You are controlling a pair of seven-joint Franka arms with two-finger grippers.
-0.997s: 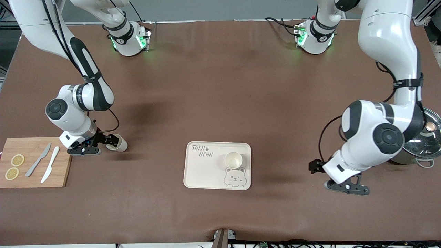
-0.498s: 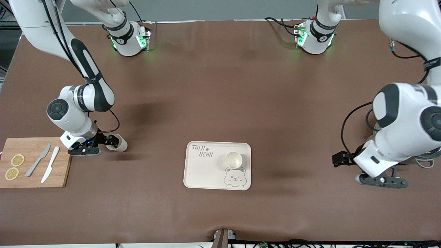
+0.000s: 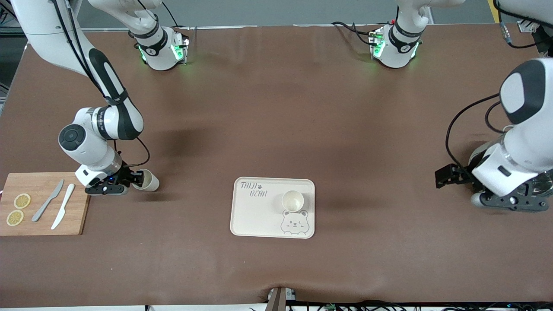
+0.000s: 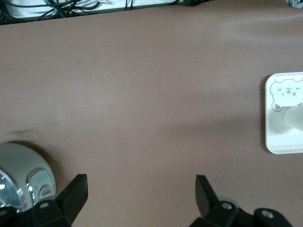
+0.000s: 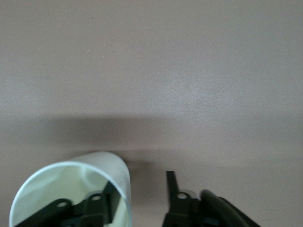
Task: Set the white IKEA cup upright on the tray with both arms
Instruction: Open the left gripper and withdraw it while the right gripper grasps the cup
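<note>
A white cup (image 3: 149,182) lies on its side on the brown table, beside the cutting board, its mouth toward my right gripper (image 3: 137,179). In the right wrist view one finger (image 5: 110,201) is inside the cup (image 5: 57,189) and the other (image 5: 171,188) is outside its wall; the right gripper (image 5: 142,193) is half open and closing. The cream tray (image 3: 255,214) with the bear drawing lies mid-table, nearer the front camera, with a second white cup (image 3: 293,201) upright on it. My left gripper (image 3: 448,177) is open and empty over bare table at the left arm's end (image 4: 140,188). The tray's edge (image 4: 283,142) shows there.
A wooden cutting board (image 3: 43,218) with two lemon slices (image 3: 18,209) and two knives (image 3: 56,205) lies at the right arm's end. A metal pot with a lid (image 4: 21,172) stands under the left arm.
The left arm has swung away from the tray toward its own end of the table. The right gripper has begun closing on the lying cup.
</note>
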